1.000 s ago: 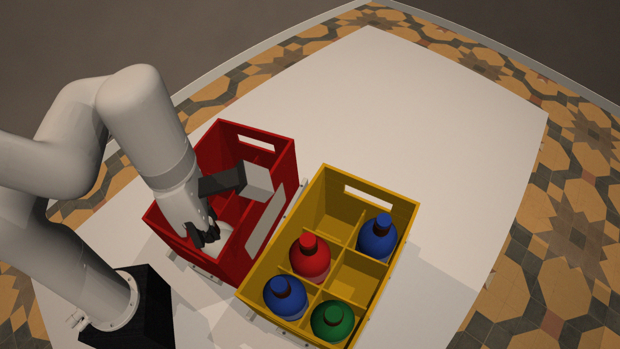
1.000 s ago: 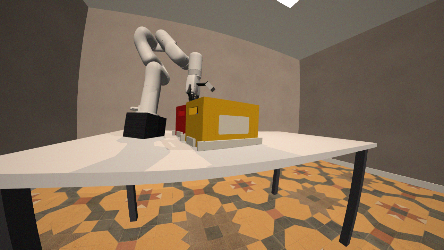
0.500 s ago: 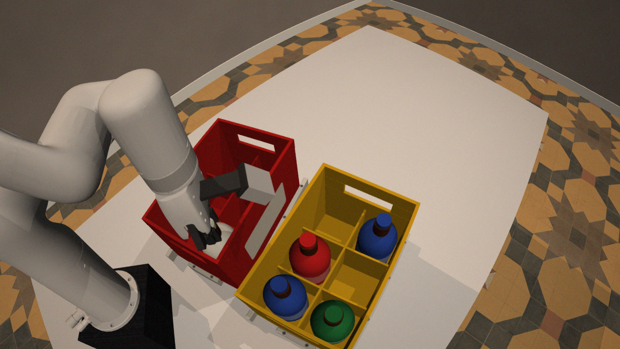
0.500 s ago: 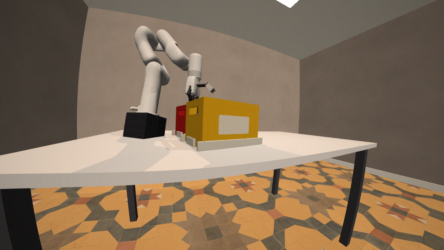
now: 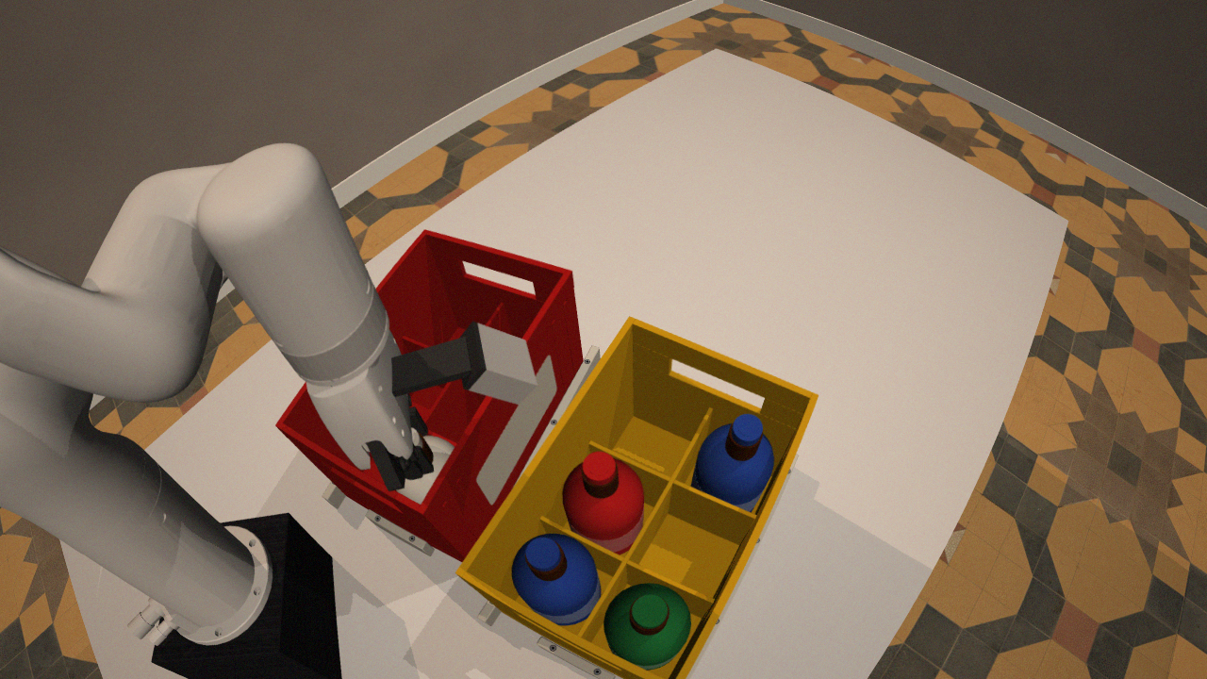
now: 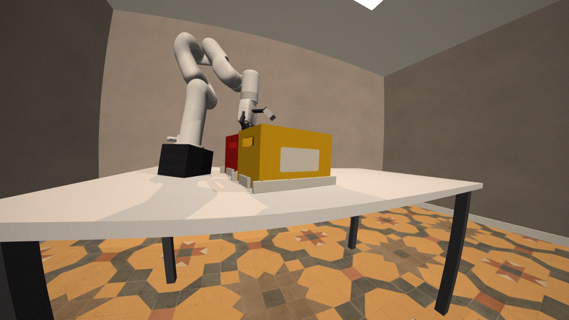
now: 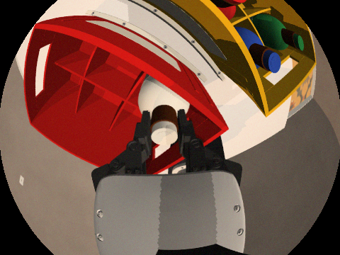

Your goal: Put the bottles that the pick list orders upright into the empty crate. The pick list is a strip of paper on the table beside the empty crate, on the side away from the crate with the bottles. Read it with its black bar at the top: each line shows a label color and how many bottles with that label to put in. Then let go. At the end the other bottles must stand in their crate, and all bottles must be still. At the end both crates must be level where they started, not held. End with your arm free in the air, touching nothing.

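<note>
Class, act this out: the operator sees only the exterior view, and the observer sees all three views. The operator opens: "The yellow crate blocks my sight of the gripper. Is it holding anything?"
Observer: Yes. In the wrist view the gripper is shut on the neck of a white bottle.
Operator: Where is that bottle?
Observer: The top view shows it in the red crate, in the corner cell nearest the arm's base. I cannot tell whether it touches the bottom.
Operator: What stands in the yellow crate?
Observer: The yellow crate holds four bottles: two blue bottles, a red bottle and a green bottle. Two cells hold none.
</note>
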{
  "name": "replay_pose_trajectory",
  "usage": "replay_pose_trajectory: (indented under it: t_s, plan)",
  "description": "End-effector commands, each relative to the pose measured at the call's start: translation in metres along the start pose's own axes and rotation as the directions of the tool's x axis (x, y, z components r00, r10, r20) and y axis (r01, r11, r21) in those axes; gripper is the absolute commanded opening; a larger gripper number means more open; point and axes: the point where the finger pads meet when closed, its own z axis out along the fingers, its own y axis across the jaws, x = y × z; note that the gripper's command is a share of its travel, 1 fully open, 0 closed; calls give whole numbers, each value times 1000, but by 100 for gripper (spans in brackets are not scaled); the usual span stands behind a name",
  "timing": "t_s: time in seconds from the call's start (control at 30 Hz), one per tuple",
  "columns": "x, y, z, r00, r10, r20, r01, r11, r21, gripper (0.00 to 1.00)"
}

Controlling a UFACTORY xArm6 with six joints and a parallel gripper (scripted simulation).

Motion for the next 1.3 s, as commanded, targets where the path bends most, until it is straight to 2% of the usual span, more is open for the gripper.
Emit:
replay_pose_trajectory:
  t_s: [0.0,1.13,1.17,1.27]
  plan:
    - [1,0,1,1000,0,-4,0,1000,1,0]
    - [2,0,11,1000,0,-4,0,1000,1,0]
    - [1,0,14,1000,0,-4,0,1000,1,65]
    - [1,0,14,1000,0,-4,0,1000,1,65]
